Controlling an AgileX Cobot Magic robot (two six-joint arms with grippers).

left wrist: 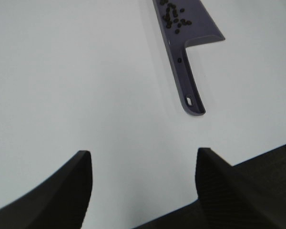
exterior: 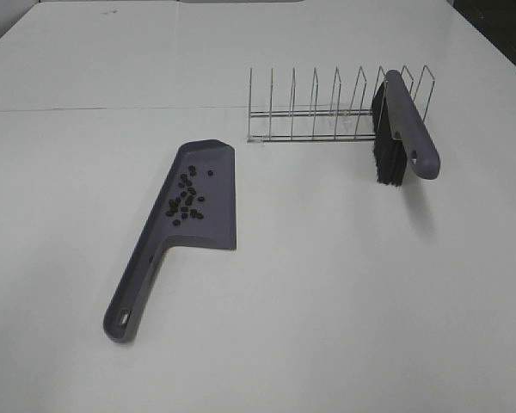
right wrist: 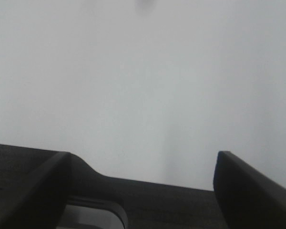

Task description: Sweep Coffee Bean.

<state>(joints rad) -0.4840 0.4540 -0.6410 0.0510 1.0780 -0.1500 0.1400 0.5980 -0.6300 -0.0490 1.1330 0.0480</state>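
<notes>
The grey-purple dustpan (exterior: 198, 200) lies flat on the white table (exterior: 344, 284), its handle pointing toward the near left. Several dark coffee beans (exterior: 186, 200) sit clustered inside its pan. The left wrist view shows the dustpan (left wrist: 183, 43) with the coffee beans (left wrist: 174, 15) in it, well ahead of my left gripper (left wrist: 143, 164), which is open and empty. The brush (exterior: 402, 129) with black bristles leans in the wire rack (exterior: 327, 107). My right gripper (right wrist: 143, 160) is open over bare table, holding nothing. Neither gripper appears in the exterior view.
The wire rack has several upright dividers and stands at the back centre-right. A table seam (exterior: 112, 109) runs across the far part. The table's edge and dark floor (left wrist: 271, 164) show near the left gripper.
</notes>
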